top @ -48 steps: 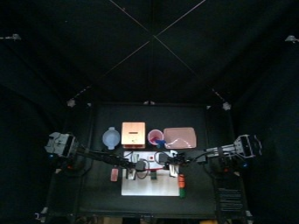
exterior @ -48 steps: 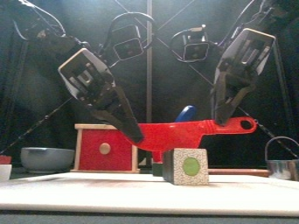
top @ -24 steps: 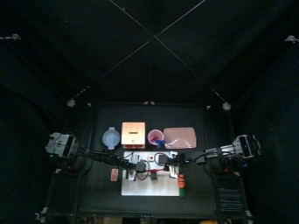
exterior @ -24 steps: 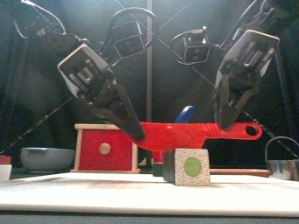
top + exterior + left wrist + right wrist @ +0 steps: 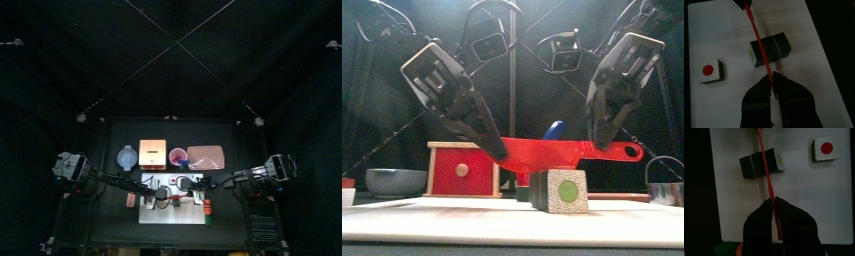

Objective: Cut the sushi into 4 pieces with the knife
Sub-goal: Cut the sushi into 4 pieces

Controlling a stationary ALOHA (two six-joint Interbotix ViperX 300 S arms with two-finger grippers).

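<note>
The dark green sushi roll (image 5: 559, 190) lies on the white cutting board (image 5: 422, 215), its white end with a green centre facing the front. A red knife (image 5: 556, 152) spans it, blade edge down across the roll (image 5: 769, 49), between two of its blocks. My left gripper (image 5: 500, 153) is shut on the blade's tip end (image 5: 773, 82). My right gripper (image 5: 600, 143) is shut on the handle end (image 5: 773, 203). A separate white piece with a red dot (image 5: 709, 70) lies on the board, apart from the roll (image 5: 761, 165).
Behind the board stand a blue-grey bowl (image 5: 127, 157), the wooden box with a red drawer front (image 5: 462, 170), a red cup with a blue knife (image 5: 178, 156) and the pink tray (image 5: 205, 156). Small toy foods (image 5: 207, 208) lie at the board's right edge.
The knife has sunk slightly onto the roll. The left arm has swung a little left at the top. The roll's near block has shifted slightly to the right.
</note>
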